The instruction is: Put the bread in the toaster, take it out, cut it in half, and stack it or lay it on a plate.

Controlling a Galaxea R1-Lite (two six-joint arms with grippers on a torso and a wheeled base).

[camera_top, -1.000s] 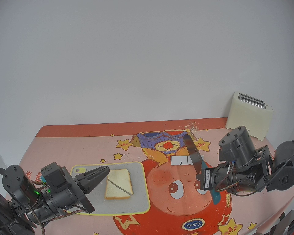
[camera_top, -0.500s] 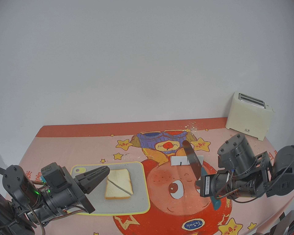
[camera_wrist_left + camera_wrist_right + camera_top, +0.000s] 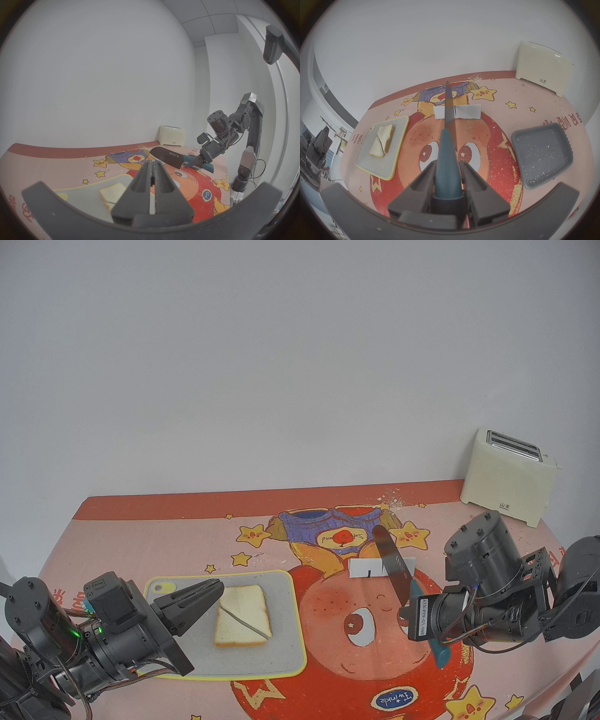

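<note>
Bread (image 3: 242, 615): one slice lies flat on the grey, yellow-rimmed cutting board (image 3: 275, 652), on the left half of the table (image 3: 156, 540). A diagonal cut runs across the slice, and the two halves lie side by side, touching.

Left gripper (image 3: 217, 585): held just beside the slice on its left, above the board's near-left part and clear of the bread. Its fingers are pressed together with nothing between them, as the left wrist view confirms.

Right gripper (image 3: 414, 609): held over the right half of the table, well apart from the board. It pinches the knife (image 3: 392, 555) by its teal handle. The blade points away from the robot, toward the far edge, and reaches out above a white paper slip (image 3: 365, 567) – contact with the table is not seen.

Toaster (image 3: 509, 477): cream-coloured, upright at the far right corner, slots facing up.

Plate (image 3: 542, 154): a grey square dish sits on the right side of the table, nearer than the toaster, speckled with crumbs.
</note>
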